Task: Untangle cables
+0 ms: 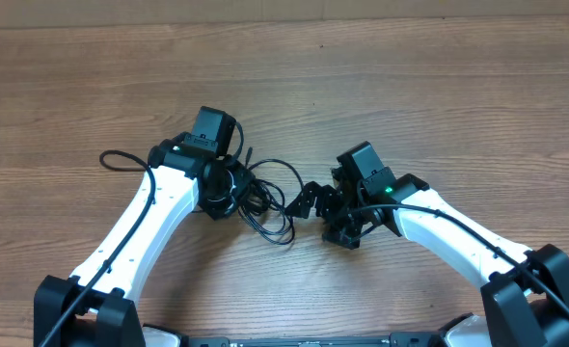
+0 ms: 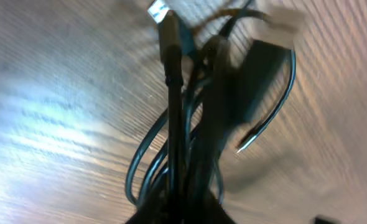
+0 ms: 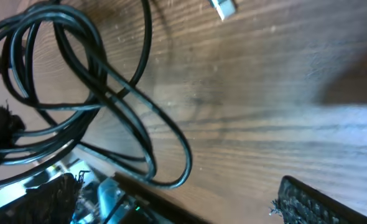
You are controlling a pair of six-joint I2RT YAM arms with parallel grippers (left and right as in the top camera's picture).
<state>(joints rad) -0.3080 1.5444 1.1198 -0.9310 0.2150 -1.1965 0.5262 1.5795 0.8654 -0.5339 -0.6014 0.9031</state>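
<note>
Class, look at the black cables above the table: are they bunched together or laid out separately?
Bunched together: the cables overlap in crossing loops, forming one tangled cluster.

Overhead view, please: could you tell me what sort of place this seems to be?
Probably a robotics lab workbench: a bare wooden table, a white left arm and right arm reaching in from one edge, and tangled black cables between them.

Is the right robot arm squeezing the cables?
No, the right jaws stand wide open, and the black cables are pinched in the left jaws above the wooden table.
</note>
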